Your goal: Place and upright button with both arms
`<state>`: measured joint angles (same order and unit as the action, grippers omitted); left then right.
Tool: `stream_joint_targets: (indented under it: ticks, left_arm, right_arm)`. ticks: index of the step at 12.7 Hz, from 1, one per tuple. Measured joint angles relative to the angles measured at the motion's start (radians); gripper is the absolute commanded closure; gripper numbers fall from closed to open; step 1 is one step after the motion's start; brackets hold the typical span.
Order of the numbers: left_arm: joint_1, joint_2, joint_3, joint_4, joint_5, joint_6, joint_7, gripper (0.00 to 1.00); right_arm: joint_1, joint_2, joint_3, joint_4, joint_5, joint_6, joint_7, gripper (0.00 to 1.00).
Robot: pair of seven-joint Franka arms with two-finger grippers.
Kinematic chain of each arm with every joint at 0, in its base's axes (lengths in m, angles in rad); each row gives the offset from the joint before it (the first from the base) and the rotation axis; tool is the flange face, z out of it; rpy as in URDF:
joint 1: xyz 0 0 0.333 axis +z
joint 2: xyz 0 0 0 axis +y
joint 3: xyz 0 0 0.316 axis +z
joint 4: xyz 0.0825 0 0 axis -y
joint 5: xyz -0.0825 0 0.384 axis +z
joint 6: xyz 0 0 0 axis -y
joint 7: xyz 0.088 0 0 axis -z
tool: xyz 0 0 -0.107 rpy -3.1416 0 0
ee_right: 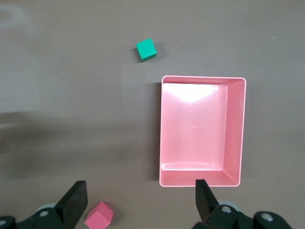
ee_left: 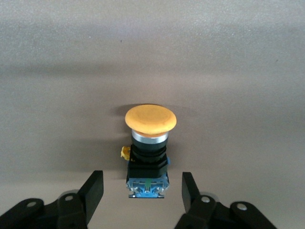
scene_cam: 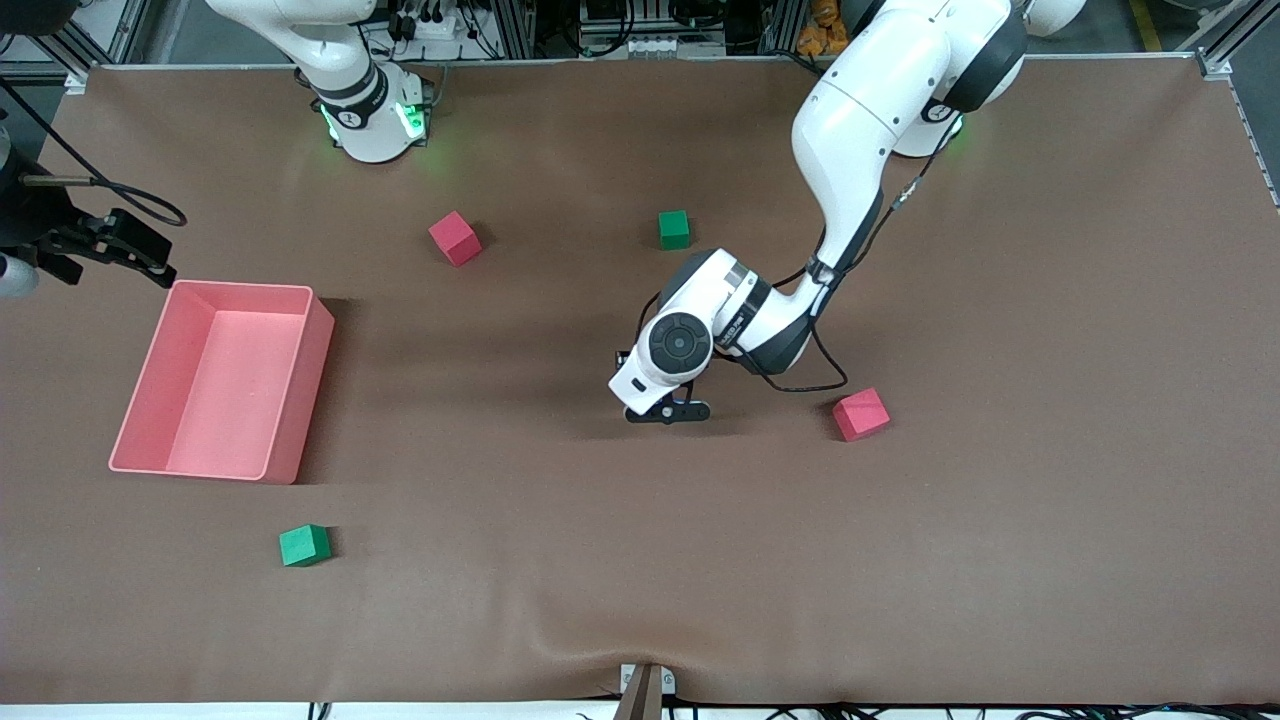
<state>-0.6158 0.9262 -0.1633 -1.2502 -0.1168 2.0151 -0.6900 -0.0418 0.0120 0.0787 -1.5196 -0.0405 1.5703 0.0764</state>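
The button [ee_left: 148, 148] lies on its side on the brown table, its round orange cap pointing away from my left gripper and its bluish end toward it. My left gripper [ee_left: 143, 179] is open and low over the table, one finger on each side of the bluish end, not touching it. In the front view the left gripper [scene_cam: 668, 411] is near the table's middle and the left hand hides the button. My right gripper [ee_right: 140, 191] is open and empty, waiting high above the table beside the pink bin [ee_right: 233, 129].
The pink bin [scene_cam: 300, 400] stands toward the right arm's end. A red cube [scene_cam: 861, 414] lies close beside the left gripper. A green cube [scene_cam: 674, 229] and a red cube [scene_cam: 455, 238] lie nearer the bases. Another green cube [scene_cam: 304, 545] lies nearer the front camera.
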Motion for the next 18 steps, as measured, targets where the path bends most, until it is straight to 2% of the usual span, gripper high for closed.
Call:
stream_joint_targets:
  ticks: [9,18]
  left_arm:
    - [0.002,0.003,0.001,0.0,-0.005,0.003,0.031,0.4]
    - [0.002,0.012,0.002,0.0,-0.036,0.008,0.053,0.43]
  right_arm:
    - [-0.001,0.007,-0.001,0.005,0.02,-0.006,-0.007,0.0]
    - [-0.003,0.008,-0.003,0.006,0.024,-0.013,-0.007,0.0]
